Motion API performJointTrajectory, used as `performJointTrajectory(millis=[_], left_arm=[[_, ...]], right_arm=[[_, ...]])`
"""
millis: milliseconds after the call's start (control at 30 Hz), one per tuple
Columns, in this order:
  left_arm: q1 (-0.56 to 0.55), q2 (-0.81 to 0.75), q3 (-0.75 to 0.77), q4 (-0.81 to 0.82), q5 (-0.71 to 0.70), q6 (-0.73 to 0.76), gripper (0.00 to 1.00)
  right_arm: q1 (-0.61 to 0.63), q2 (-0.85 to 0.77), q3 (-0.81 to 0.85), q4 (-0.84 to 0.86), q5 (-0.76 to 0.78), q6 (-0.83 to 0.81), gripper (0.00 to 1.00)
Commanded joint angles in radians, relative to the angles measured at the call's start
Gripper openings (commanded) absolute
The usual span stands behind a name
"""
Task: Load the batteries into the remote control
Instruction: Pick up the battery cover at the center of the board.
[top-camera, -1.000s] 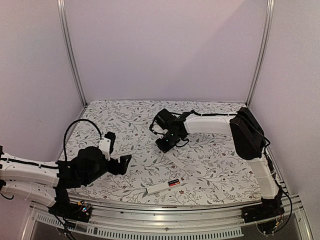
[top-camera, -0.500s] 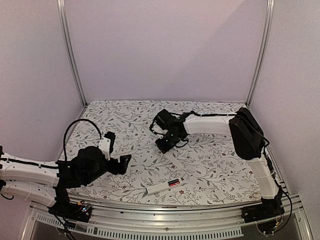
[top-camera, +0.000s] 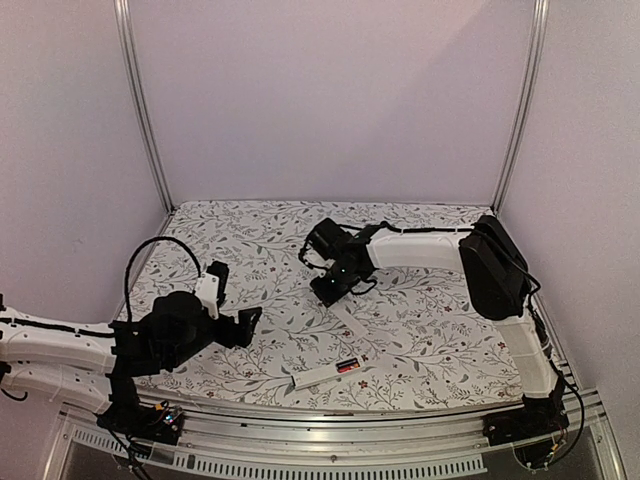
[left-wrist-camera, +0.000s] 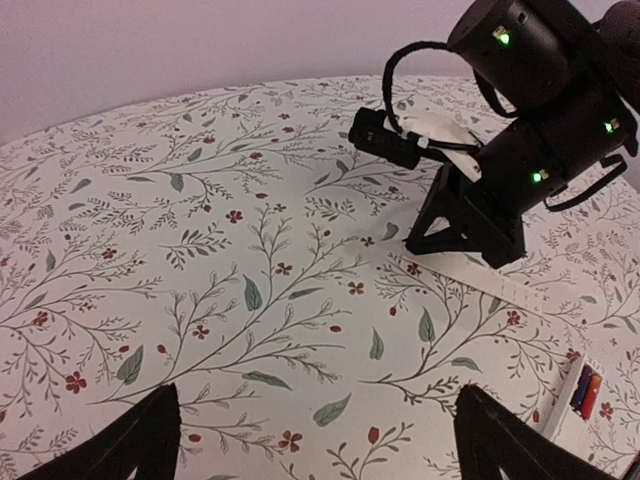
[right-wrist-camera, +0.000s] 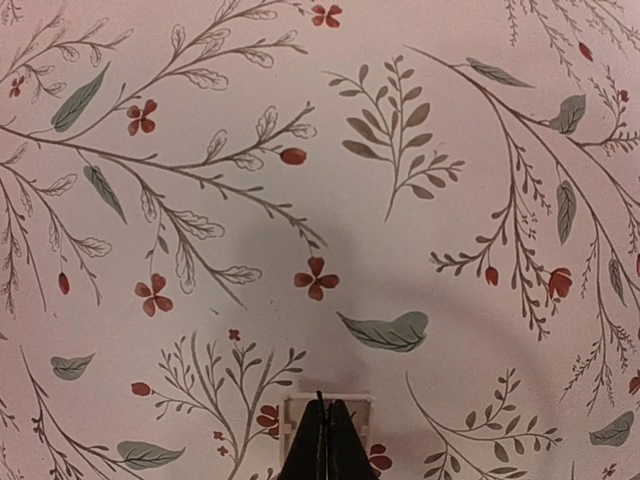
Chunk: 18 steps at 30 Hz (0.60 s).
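The white remote control (top-camera: 322, 375) lies near the front edge, and the red and dark batteries (top-camera: 347, 365) sit side by side in its open end. They also show at the left wrist view's lower right as the batteries (left-wrist-camera: 585, 386) in the remote control (left-wrist-camera: 566, 412). A thin white cover plate (top-camera: 352, 320) lies flat farther back. My right gripper (top-camera: 329, 293) points down with its jaws shut. Its tips (right-wrist-camera: 327, 408) rest over the cover plate's end (right-wrist-camera: 300, 412), with nothing visibly between them. My left gripper (top-camera: 247, 324) hangs wide open over bare cloth, left of the remote.
A floral cloth (top-camera: 250, 240) covers the table, walled at the back and both sides with metal posts (top-camera: 143, 110) at the corners. In the left wrist view the right gripper (left-wrist-camera: 468, 240) stands on the cover plate (left-wrist-camera: 500, 288).
The right gripper's jaws have closed the last small gap and now stand fully shut over the cover plate's end. The left arm has barely shifted.
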Motion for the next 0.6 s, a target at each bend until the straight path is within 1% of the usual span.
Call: performJointTrajectory(millis=[0,167,367,467,567], left_arm=[[0.014,0.029,0.016,-0.008,0.003,0.017,0.95],[0.015,0.035,0.019,0.005,0.026,0.008,0.94],[0.015,0.029,0.007,0.064,0.076,0.019,0.92],[0.015,0.062,0.022,0.077,0.098,0.025,0.91],[0.015,0.127,0.032,0.147,0.104,0.023,0.91]], right_arm=[[0.015,-0.077,-0.012,-0.005,0.032,-0.001,0.00],[0.023,-0.107,-0.014,-0.001,0.049,0.006,0.00],[0.031,-0.142,-0.014,0.007,0.072,0.026,0.00],[0.039,-0.159,-0.015,0.018,0.083,0.035,0.00],[0.045,-0.162,-0.015,0.034,0.084,0.043,0.00]])
